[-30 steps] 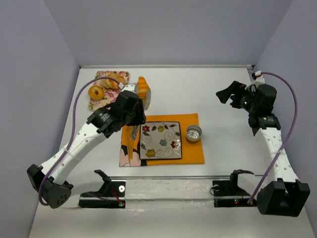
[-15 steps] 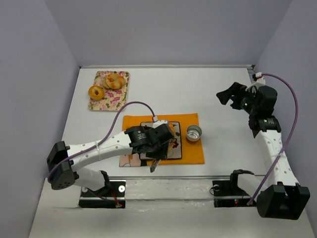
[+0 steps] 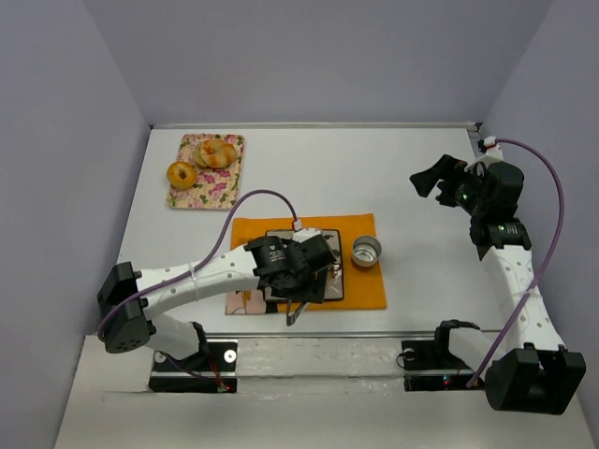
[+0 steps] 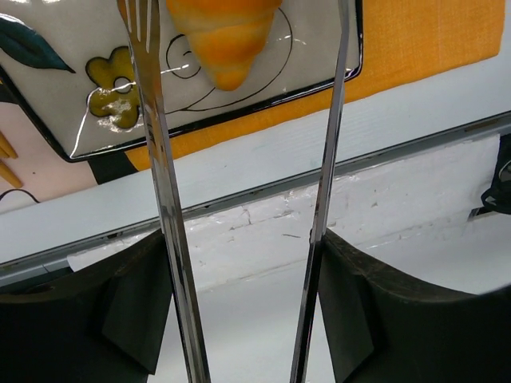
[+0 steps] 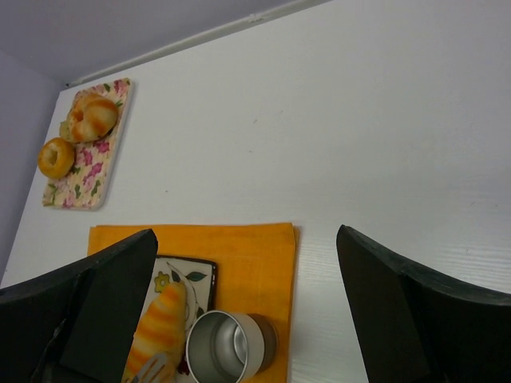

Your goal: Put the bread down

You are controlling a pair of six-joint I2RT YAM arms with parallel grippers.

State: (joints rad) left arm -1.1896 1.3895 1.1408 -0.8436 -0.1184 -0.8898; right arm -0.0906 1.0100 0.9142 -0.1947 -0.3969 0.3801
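Note:
The bread [image 4: 225, 36], a golden-orange striped roll, lies over the white flowered square plate [image 4: 64, 96]. It also shows in the right wrist view [image 5: 157, 325] on the plate [image 5: 190, 275]. My left gripper [image 4: 247, 319] holds open metal tongs [image 4: 164, 207], whose two arms reach out to either side of the bread. The fork-like arm overlaps the bread's left edge; the other arm stands apart from it. In the top view my left gripper [image 3: 304, 276] covers the plate [image 3: 338, 281] and hides the bread. My right gripper [image 3: 426, 182] is open and empty, high at the right.
A metal cup [image 3: 366, 251] stands on the orange mat [image 3: 360, 292] right of the plate. A floral tray [image 3: 225, 182] at the back left holds a ring bun [image 3: 182, 175] and a swirled bun [image 3: 216, 152]. A metal rail [image 3: 374, 334] runs along the near edge.
My left arm swung from beside the floral tray down to the plate, carrying the bread in the tongs. Over the last half second it shifted only slightly. The right arm has not moved.

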